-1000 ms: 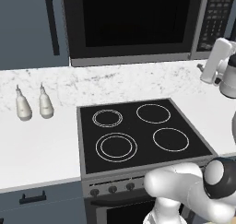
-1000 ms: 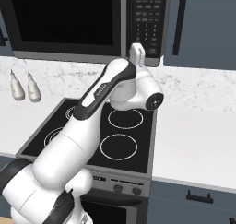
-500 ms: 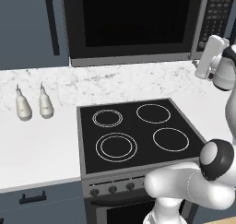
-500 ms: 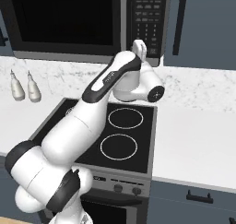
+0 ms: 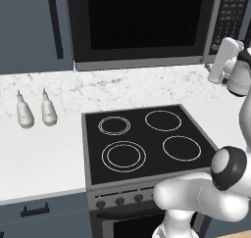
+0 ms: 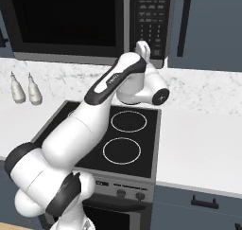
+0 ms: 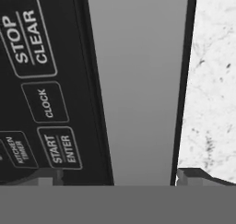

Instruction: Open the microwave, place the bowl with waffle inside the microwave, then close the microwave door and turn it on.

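Note:
The microwave [image 5: 147,63] hangs above the counter, and the microwave door [image 5: 142,21] of dark glass sits flush and shut, also seen as the door [image 6: 66,18] from the right. Its keypad strip [image 6: 151,21] runs down the right side. My gripper [image 6: 142,45] is raised to the keypad's lower end [image 5: 229,42]. Up close, the gripper [image 7: 120,177] faces the grey steel edge [image 7: 138,80] just right of the START/ENTER button [image 7: 62,147], its fingertips [image 7: 46,174] wide apart, open and empty. The bowl is out of view.
Below the microwave lies the black four-ring stovetop [image 5: 147,139] with oven knobs [image 5: 120,201] on its front. Two small pale bottles [image 5: 34,109] stand on the marble counter [image 5: 39,154] at left. Blue cabinets [image 6: 208,25] flank the microwave.
The arm has lifted the hand a little higher and closer to the bottom of the keypad. The microwave door and the counter items have not moved.

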### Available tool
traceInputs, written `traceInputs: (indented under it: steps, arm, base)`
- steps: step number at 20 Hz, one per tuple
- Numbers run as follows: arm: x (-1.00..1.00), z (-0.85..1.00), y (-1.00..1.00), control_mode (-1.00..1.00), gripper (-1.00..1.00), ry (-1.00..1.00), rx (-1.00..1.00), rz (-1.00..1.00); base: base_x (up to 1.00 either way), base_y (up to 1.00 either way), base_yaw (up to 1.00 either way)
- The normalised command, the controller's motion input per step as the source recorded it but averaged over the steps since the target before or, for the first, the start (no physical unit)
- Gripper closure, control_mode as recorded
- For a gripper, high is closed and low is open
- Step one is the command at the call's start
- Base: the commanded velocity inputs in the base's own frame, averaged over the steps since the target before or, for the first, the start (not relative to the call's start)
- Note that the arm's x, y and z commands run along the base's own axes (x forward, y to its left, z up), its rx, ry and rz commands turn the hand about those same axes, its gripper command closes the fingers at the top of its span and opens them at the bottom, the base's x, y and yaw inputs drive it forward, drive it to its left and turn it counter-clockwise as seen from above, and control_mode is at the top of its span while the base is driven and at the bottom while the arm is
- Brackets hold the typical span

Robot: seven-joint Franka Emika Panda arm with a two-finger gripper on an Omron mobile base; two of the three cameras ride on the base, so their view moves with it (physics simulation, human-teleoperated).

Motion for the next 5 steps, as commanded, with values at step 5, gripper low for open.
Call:
traceInputs:
  steps: [5]
  arm:
    - [0.2,-0.18,-0.54,-1.0,-1.0,0.0,0.0,0.0]
  base:
    - [0.0,0.0,0.0]
